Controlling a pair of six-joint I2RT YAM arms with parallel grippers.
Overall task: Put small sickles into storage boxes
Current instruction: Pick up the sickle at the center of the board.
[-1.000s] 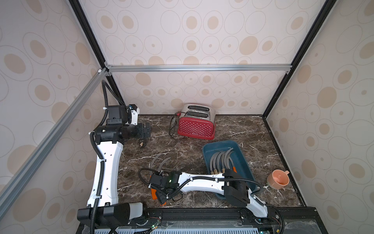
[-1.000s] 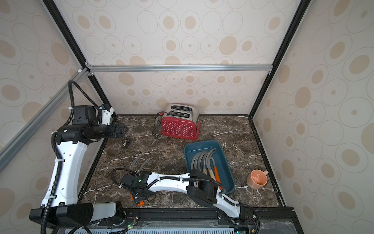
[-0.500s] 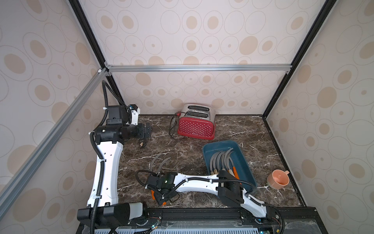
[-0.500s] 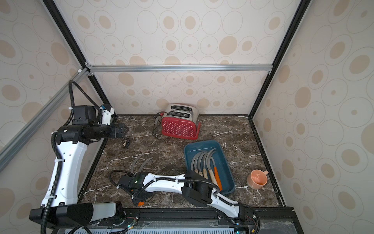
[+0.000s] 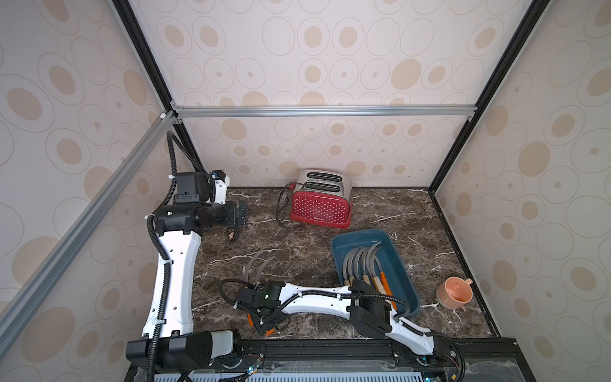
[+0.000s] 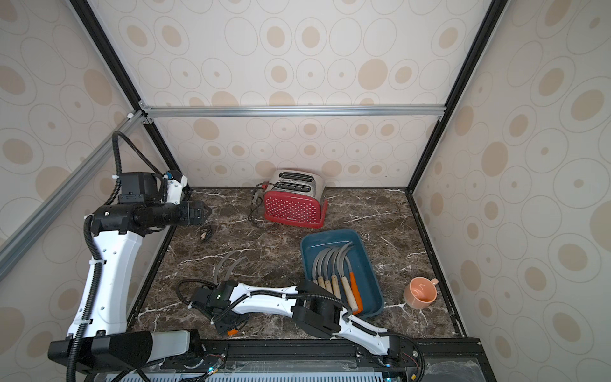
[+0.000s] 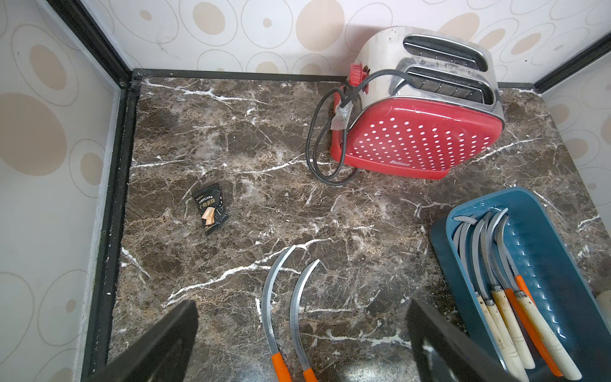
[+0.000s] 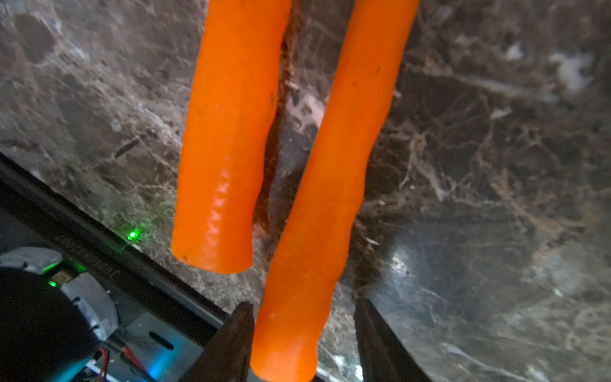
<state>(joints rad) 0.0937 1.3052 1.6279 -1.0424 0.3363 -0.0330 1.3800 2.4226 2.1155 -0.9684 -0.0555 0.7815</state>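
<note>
Tabletop (image 7: pixel 231 139): is showing dark brown marble, veined in white.
Walls (image 5: pixel 330 66): are wearing cream paper, patterned with beige ovals inside thin grey rings.
Frame (image 5: pixel 314 110): is showing black posts and silver rails.
Toaster (image 5: pixel 320 210), at 12 o'clock: is showing a red face dotted white, a silver top and a black cord.
Storage box (image 5: pixel 393 256), at 3 o'clock: is showing dark teal-blue throughout.
Sickles in the box (image 6: pixel 325 261): are showing grey blades, mostly pale wooden handles, some orange.
Loose sickles (image 8: pixel 228 132), at 7 o'clock: are showing grey blades and bright orange handles.
Cup (image 5: pixel 454 292), at 4 o'clock: is showing peach-pink.
Packet (image 7: pixel 210 208), at 10 o'clock: is showing black with white lettering and a tan picture.
Left arm (image 5: pixel 175 264) and right arm (image 5: pixel 317 294): are showing white shells with black joints and black cables.
</note>
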